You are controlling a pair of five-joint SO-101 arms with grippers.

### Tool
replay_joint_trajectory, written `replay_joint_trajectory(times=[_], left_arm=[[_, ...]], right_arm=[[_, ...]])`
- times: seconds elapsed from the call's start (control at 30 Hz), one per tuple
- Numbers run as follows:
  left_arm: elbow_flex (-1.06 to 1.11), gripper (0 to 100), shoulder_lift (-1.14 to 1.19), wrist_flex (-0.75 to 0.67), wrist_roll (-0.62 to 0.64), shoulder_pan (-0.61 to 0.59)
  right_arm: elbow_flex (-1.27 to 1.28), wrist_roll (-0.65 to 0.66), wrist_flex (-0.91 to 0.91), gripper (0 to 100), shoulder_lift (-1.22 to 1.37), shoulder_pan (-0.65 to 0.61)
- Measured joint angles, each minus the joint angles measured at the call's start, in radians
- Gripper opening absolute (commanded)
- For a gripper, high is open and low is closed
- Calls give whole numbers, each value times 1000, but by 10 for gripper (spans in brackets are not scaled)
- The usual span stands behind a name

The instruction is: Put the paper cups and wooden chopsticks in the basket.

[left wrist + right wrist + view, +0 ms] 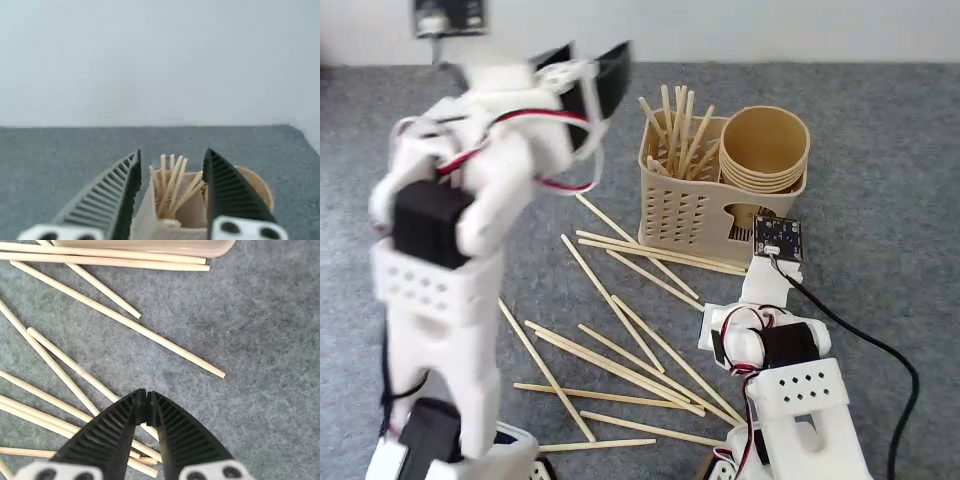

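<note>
On the high view the left arm (450, 230) comes through smeared, so I can't read its joints, and its base runs off the frame's edge. The right arm's wrist board (778, 238) covers the lower front corner of the basket (695, 205) and the ends of the chopsticks (620, 350) lying against it. The paper cups (765, 145) nest so tightly I can't count them. On the left wrist view one finger (227, 195) of the left gripper (173, 151) hides most of the cups, and the basket is soft and cut by the frame's edge. On the right wrist view a chopstick (75, 367) slips beneath the right gripper (146, 392); I can't tell whether they touch.
</note>
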Motion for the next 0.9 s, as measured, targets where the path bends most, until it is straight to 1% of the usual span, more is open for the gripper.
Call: replay_joint_trajectory(times=[0.17,0.27,0.37,0.47,0.53,0.57,0.7,0.77,0.83,0.9], left_arm=[[0,199,-74,212,0,-153],[0,198,-110,293,0,-265],[61,186,-153,305,-9,-371],[187,97,-207,307,-86,-454],[287,23,-256,307,-161,-470],[341,8,-285,307,-189,-471],[562,14,-422,307,-256,-482],[678,14,-502,290,-265,-496],[796,14,-588,242,-265,-528],[921,14,-683,180,-269,-569]], right_arm=[[0,2,-9,10,0,0],[0,63,-26,9,0,0],[0,133,-28,11,0,0],[0,199,-49,12,0,0],[0,235,-81,12,0,0],[0,249,-100,13,0,0],[0,315,-164,71,0,-2],[0,344,-167,97,0,-40],[0,358,-167,100,0,-75],[-11,364,-137,100,0,-141]])
